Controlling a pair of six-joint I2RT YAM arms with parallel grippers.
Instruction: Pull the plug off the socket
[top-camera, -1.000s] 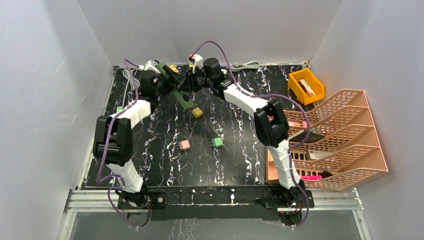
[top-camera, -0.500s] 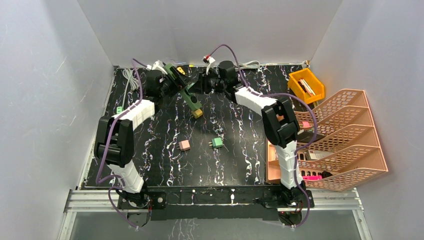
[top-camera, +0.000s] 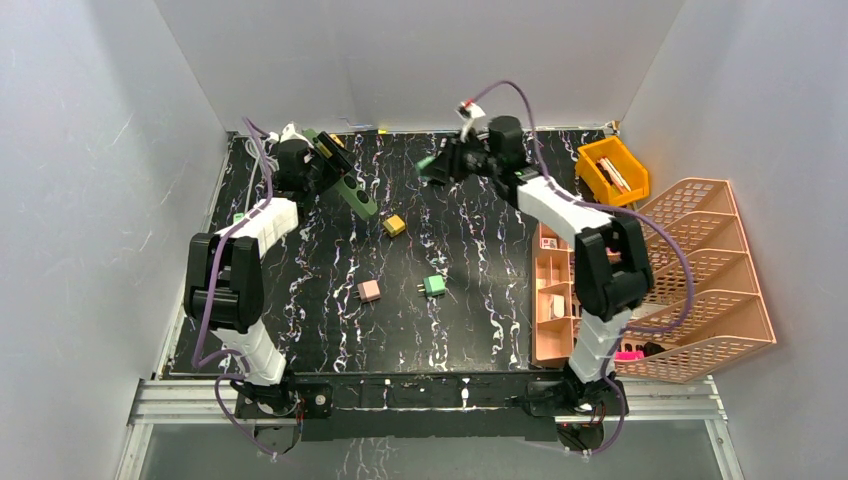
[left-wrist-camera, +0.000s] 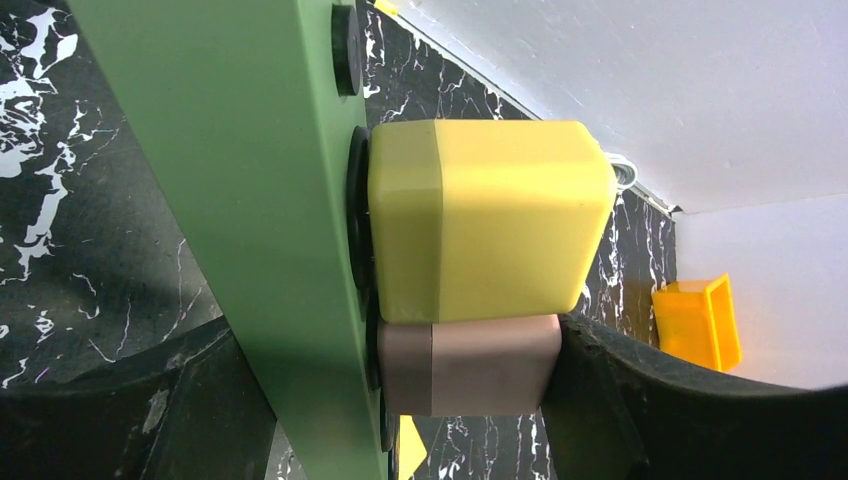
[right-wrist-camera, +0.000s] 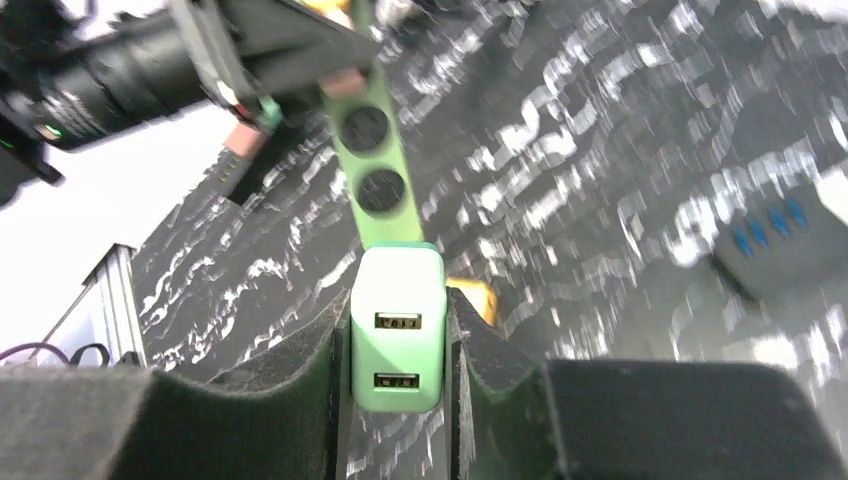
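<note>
Plugs lie loose on the black marbled counter (top-camera: 480, 320) nearest the arm bases: a pink plug (top-camera: 369, 291) and a green plug (top-camera: 434, 285) near each other, with a loose yellow plug (top-camera: 394, 226) farther back. An orange tray rack (top-camera: 690, 290) stands at the right edge.

Beyond them, the left hand (top-camera: 322, 163) is clamped on the green socket strip (top-camera: 358, 200), which is raised and tilted. In the left wrist view, a seated yellow plug (left-wrist-camera: 490, 220) and a pinkish plug (left-wrist-camera: 465, 365) sit side by side in the strip, and one finger (left-wrist-camera: 620, 410) presses the pinkish plug's end.

Farther right, near the back wall, the right hand (top-camera: 432, 165) grips a light green USB plug (right-wrist-camera: 398, 345) tightly between its fingers. This plug is free of the strip and well apart from it. Two round sockets (right-wrist-camera: 365, 130) on the strip face the right wrist camera.
</note>
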